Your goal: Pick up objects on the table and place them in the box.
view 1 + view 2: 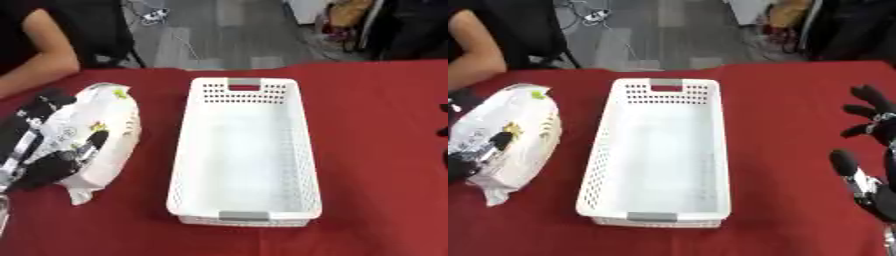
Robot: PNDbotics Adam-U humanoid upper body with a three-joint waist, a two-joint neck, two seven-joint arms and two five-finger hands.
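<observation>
Left eye view and right eye view both look down on a red surface [376, 150] with one white box [245, 150] at its middle; the box serves as the landmark below.

Nearest the camera, to the right of the box, the right hand [872, 155] is seen at the edge of the right eye view, well apart from the box. Its fingers [843, 162] are spread and relaxed, and nothing is grasped by them.

To the left of the box, near its long wall but not touching it, one white bag [101, 135] with printed marks is lying on the surface. The left hand [44, 150] is laid over the bag's near left part, and dark fingers [86, 145] are curled round the bag's side, so the bag is judged to be grasped. Whether the bag is lifted off the surface at all cannot be told.

The box itself is seen to hold nothing: its white floor is bare from the near grey handle [242, 216] to the far grey handle [245, 81]. Two handles are counted, one at each short end.

Beyond the bag, at the far left edge, a person's arm [39, 62] rests on the surface, apart from the bag.

By count: one box, one bag, two robot hands. As for progress, nothing has been placed yet. The only object in view is taken hold of but not yet carried over, so the lift, the carry and the release into the box are all left.
</observation>
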